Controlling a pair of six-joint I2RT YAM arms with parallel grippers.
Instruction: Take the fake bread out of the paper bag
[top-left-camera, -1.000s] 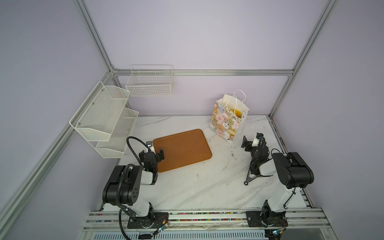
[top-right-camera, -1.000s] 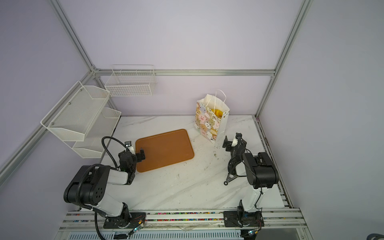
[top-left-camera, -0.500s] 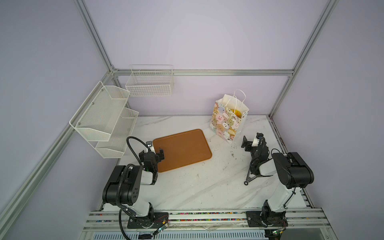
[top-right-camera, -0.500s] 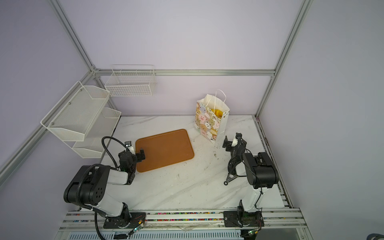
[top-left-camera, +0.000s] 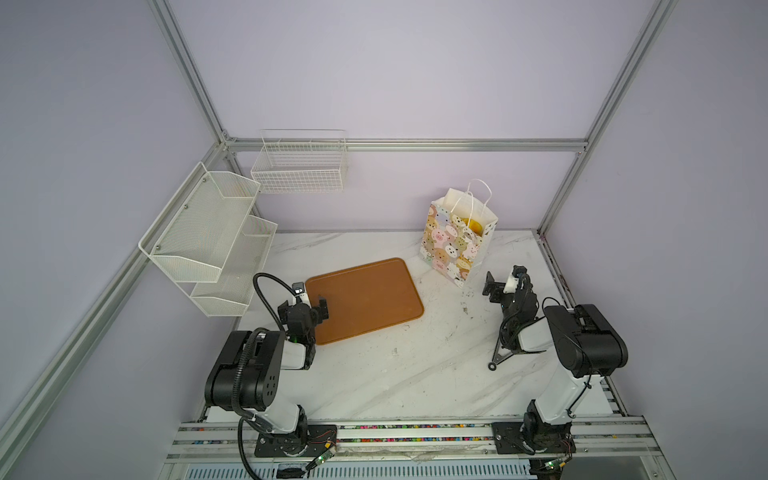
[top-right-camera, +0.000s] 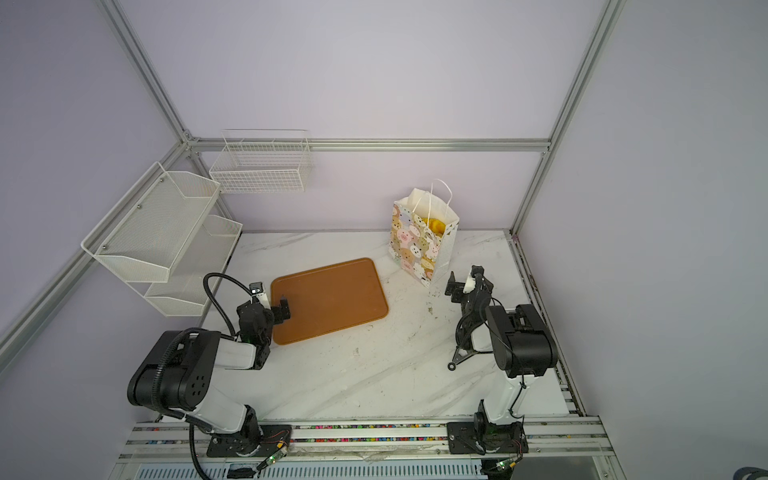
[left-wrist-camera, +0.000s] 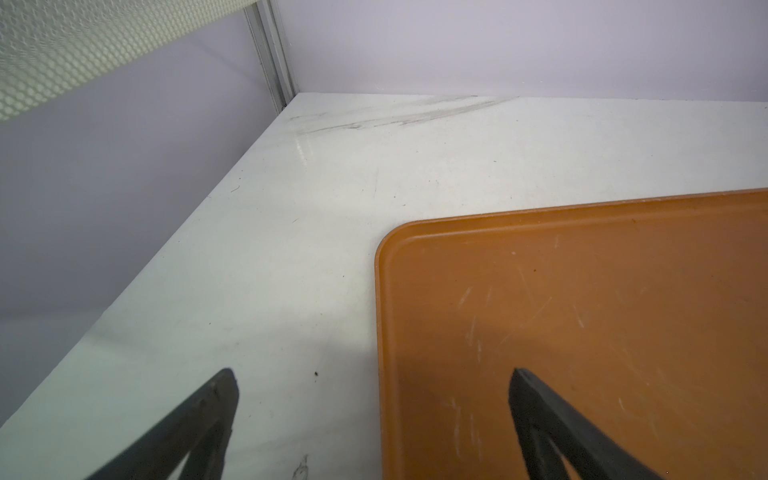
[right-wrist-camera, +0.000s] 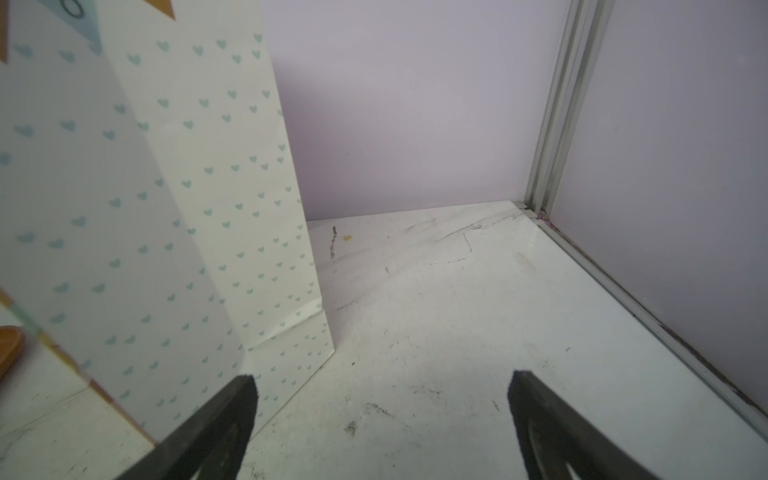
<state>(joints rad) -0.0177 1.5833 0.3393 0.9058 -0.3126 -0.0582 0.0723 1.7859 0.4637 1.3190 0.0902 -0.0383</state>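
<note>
standing or lying, the paper bag (top-left-camera: 451, 249)?

standing upright at the far right of the table (top-left-camera: 395, 365), near the back wall, mouth open and both cord handles up.

and the fake bread (top-left-camera: 473, 225)?

inside the bag. only a yellow patch of bread (top-right-camera: 436, 225) shows past the rim, and i cannot tell how many pieces there are.

any writing on it?

the broad face of the bag (top-right-camera: 415, 245) carries pastel cartoon animal faces. from the right wrist, the narrow side of the bag (right-wrist-camera: 166, 208) is white with small blue-grey hearts. a dark ring-shaped mark sits at the frame's edge there, cut off, and i cannot read it.

how does the right gripper (top-left-camera: 505, 279) stand?

near the bag's front corner, jaws spread wide with nothing between them. the wrist view shows the gripper (right-wrist-camera: 382, 378) over scuffed tabletop.

the left gripper (top-left-camera: 311, 299)?

also spread and empty, at the left edge of the brown tray (top-left-camera: 365, 299). in its wrist view the gripper (left-wrist-camera: 372, 374) has one finger over the scratched tray (left-wrist-camera: 582, 311) and one over the table.
</note>
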